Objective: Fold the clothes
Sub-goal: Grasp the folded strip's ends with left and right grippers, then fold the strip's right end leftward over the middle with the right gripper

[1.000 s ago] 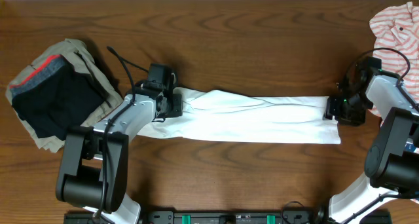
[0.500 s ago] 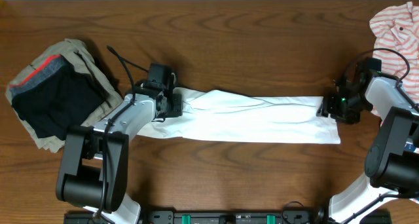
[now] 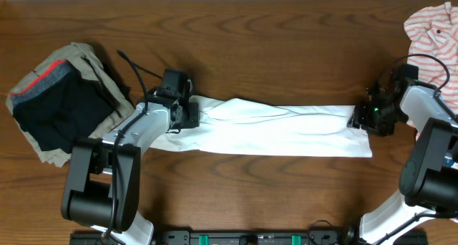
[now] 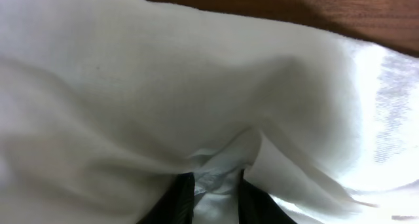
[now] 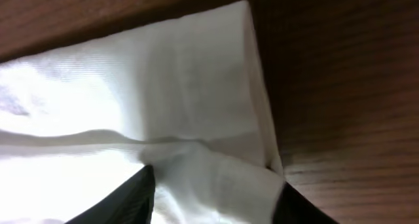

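A white garment lies as a long folded strip across the middle of the wooden table. My left gripper is at its left end, and in the left wrist view its fingers are shut on a bunched fold of the white cloth. My right gripper is at the strip's right end. In the right wrist view its fingers stand wide apart, astride the corner of the cloth, which bulges up between them.
A pile of folded clothes, tan, red and black, sits at the left edge. A pink-and-white striped garment lies crumpled at the far right corner, close behind my right arm.
My right gripper has shifted slightly left and farther onto the right end of the white strip. The left arm and the cloth have not visibly moved.
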Robot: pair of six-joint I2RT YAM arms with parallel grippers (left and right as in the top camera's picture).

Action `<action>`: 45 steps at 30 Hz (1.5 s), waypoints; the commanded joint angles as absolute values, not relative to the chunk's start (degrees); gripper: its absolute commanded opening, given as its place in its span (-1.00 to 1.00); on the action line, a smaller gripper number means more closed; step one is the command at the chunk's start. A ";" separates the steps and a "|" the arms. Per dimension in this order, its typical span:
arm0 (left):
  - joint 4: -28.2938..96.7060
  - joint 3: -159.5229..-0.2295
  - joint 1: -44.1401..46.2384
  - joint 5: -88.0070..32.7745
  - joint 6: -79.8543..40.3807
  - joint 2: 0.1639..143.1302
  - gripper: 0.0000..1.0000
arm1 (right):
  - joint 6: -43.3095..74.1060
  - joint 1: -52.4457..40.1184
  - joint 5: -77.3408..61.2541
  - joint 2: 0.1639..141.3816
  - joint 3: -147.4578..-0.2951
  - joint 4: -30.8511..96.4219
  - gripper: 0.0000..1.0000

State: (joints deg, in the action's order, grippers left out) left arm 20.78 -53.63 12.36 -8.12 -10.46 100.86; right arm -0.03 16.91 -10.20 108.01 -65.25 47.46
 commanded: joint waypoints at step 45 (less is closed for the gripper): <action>23.03 -51.99 11.27 -4.03 -10.20 103.96 -0.49 | -0.45 15.20 -13.82 109.89 -58.28 44.51 -0.98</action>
State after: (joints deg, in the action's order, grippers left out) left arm 21.06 -53.74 12.21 -8.10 -10.48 100.90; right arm -0.49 16.29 -12.01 106.10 -61.06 44.45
